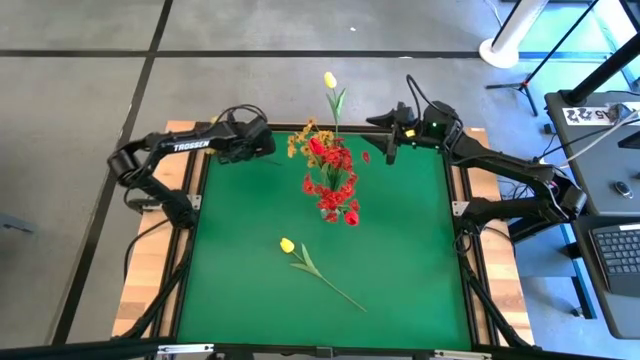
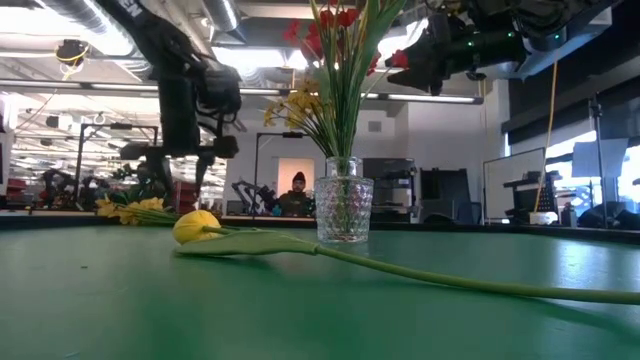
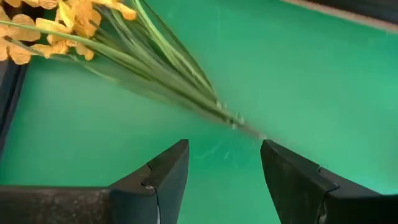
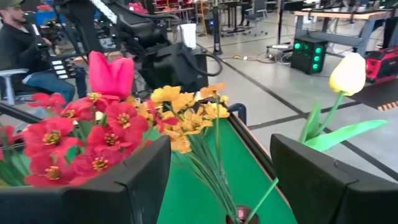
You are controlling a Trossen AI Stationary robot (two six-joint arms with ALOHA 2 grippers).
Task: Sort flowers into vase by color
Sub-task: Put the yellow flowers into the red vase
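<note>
A clear glass vase (image 2: pixel 343 210) stands mid-table (image 1: pixel 330 195). It holds red clustered sprays (image 4: pixel 93 127), a red tulip (image 4: pixel 112 71), a yellow-orange spray (image 4: pixel 186 112) and a yellow tulip (image 4: pixel 348 71) that leans toward the far edge (image 1: pixel 330 80). Another yellow tulip (image 1: pixel 287 245) lies flat on the mat, nearer the near edge (image 2: pixel 197 227). A second yellow-orange spray (image 3: pixel 68 25) lies on the mat at far left (image 2: pixel 130 210). My left gripper (image 3: pixel 224 149) hovers open just short of its stem ends (image 3: pixel 242 124). My right gripper (image 4: pixel 221 146) is open, high up (image 2: pixel 420 60), right of the bouquet (image 1: pixel 388 150).
Green mat (image 1: pixel 400 250) inside a black frame with wooden strips at both sides. Open mat lies right of and in front of the vase. A person (image 4: pixel 25 43) sits beyond the far edge; a laptop desk (image 1: pixel 610 240) stands to the right.
</note>
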